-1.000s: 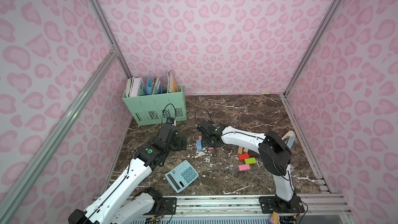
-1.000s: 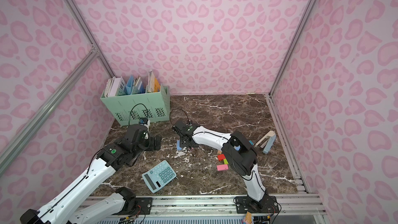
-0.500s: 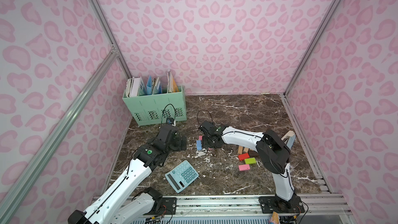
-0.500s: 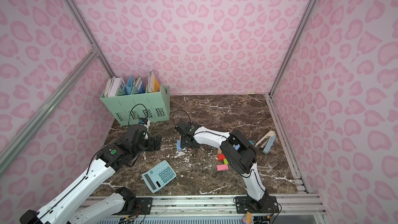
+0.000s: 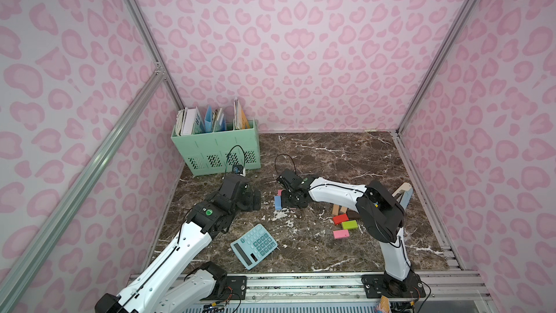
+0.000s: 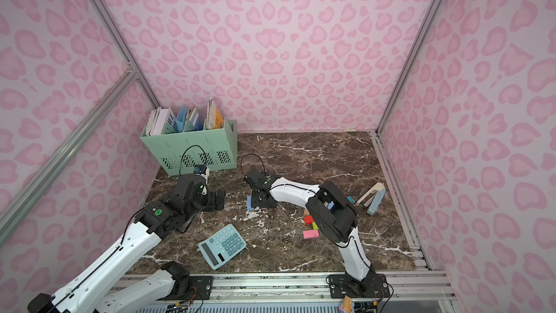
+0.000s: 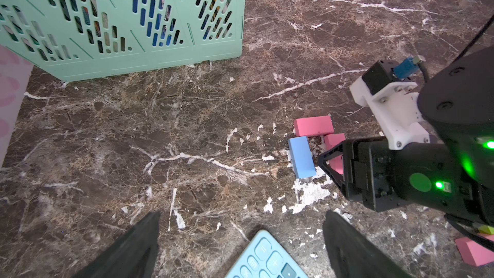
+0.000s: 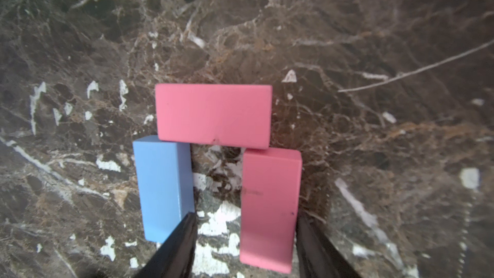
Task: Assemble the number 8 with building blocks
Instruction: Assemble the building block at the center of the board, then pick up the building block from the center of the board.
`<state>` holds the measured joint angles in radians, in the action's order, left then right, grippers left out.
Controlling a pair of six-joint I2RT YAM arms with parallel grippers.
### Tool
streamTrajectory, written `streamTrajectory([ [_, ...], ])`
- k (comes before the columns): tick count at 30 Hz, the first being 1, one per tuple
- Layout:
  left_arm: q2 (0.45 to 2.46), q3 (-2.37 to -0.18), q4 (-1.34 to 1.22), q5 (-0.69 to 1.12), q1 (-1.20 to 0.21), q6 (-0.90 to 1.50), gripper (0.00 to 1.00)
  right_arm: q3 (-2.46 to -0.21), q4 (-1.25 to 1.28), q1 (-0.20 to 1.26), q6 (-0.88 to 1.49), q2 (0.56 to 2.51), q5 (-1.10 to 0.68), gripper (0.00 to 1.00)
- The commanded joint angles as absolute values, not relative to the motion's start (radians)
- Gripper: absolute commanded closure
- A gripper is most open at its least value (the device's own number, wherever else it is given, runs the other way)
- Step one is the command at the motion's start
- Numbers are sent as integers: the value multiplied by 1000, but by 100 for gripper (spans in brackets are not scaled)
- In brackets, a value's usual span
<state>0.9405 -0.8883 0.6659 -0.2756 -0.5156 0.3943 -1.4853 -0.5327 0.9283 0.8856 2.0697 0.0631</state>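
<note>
Right gripper [image 8: 246, 216], stretched low, straddles 1 pink block [image 8: 270, 193] unclamped; left gripper [image 7: 243, 213] hovers spread wide.

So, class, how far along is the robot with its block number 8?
Done: a pink top block, a light-blue side block and a pink side block form the upper arch. In hand: the right gripper straddles the pink side block, jaws open; the left gripper hangs open, empty. Left: the middle bar and lower loop; the red block and green block lie unused.
</note>
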Motion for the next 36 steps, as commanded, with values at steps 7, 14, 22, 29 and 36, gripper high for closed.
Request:
streamTrajectory([
  [7,937,-887,658,-275,-515,400,1,-1488,-543,926,879,2043,88,39],
  [14,933,-883,652,-273,-515,400,1,-1418,-562,885,846,1891,156,35],
  [22,935,-880,648,-270,-515,398,1,-1175,-568,761,818,1681,192,29],
  [29,930,-874,640,-280,-515,391,1,-952,-543,569,774,1507,172,27],
  [36,939,-876,647,-282,-515,394,1,-848,-526,384,702,1414,166,32],
])
